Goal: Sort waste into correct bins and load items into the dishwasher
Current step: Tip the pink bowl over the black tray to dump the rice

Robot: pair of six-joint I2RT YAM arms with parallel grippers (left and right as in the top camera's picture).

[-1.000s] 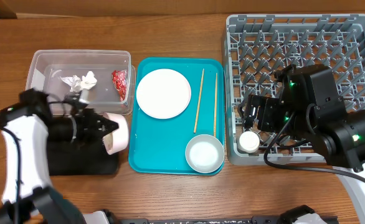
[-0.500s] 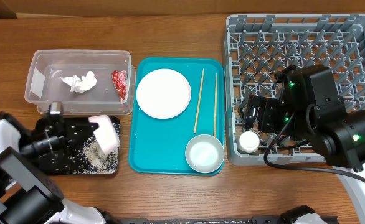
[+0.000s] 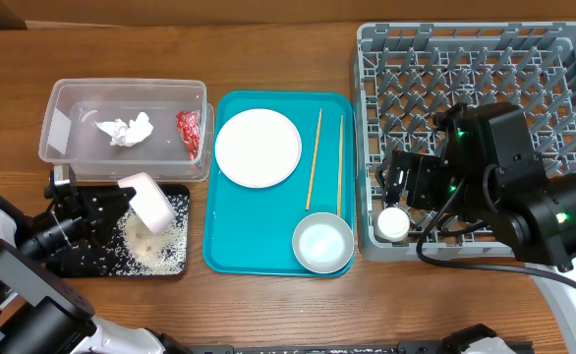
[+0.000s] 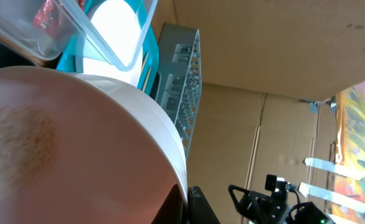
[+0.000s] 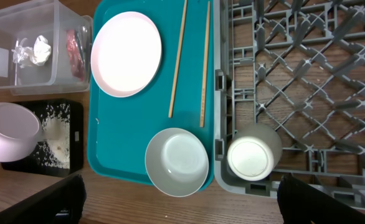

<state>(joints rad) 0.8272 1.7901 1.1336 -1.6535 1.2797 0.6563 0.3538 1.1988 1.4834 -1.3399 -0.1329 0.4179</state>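
The held bowl (image 3: pixel 150 203), just left of the teal tray (image 3: pixel 259 231), is tipped over the black tray (image 3: pixel 96 264), with the left gripper (image 3: pixel 121 200) clamped on its rim. It looks like glazed ceramic, so I judge it rigid, smooth, slippery and easily chipped; best pinched at the rim, wall between the fingers. Rice scraps (image 3: pixel 155 246) lie loose and grainy beneath it. Right of the teal tray, the right gripper (image 3: pixel 403 187) hangs with fingers spread near the small cup (image 3: pixel 393 224) in the lattice dish rack (image 3: pixel 563 59).

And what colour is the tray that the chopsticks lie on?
The tray is teal; the overhead view shows it best.
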